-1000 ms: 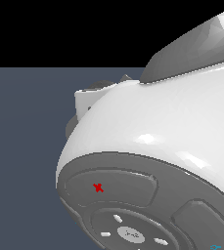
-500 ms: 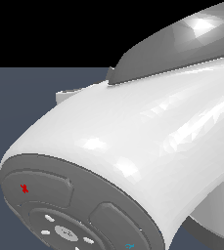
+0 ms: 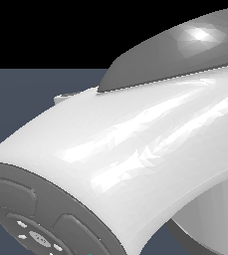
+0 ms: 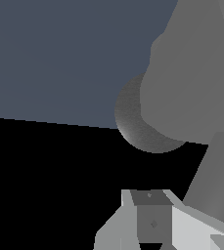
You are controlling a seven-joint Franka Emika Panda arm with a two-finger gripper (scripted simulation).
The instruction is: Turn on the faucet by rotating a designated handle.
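Note:
In the wrist view the faucet (image 4: 191,73) is a matte grey bulk close ahead, with its darker round base (image 4: 135,127) showing behind it. A broad grey part (image 4: 216,171) runs down from the body. I cannot make out the handle as a thin rod in either view. My gripper (image 4: 152,197) shows only as grey finger parts at the picture's edge, just short of the faucet and not touching it. The frames do not reveal how its jaws stand. The exterior view shows neither the faucet nor the gripper.
The white glossy robot arm (image 3: 135,149) with its dark grey end cap (image 3: 31,214) fills almost the whole exterior view. Behind it lie a blue-grey floor (image 3: 36,94) and black background. The wrist view shows the same floor (image 4: 59,53).
In the exterior view the arm's white link has swung toward the exterior view's left and downward. It now covers more of the picture, and the small pale part behind it is almost hidden.

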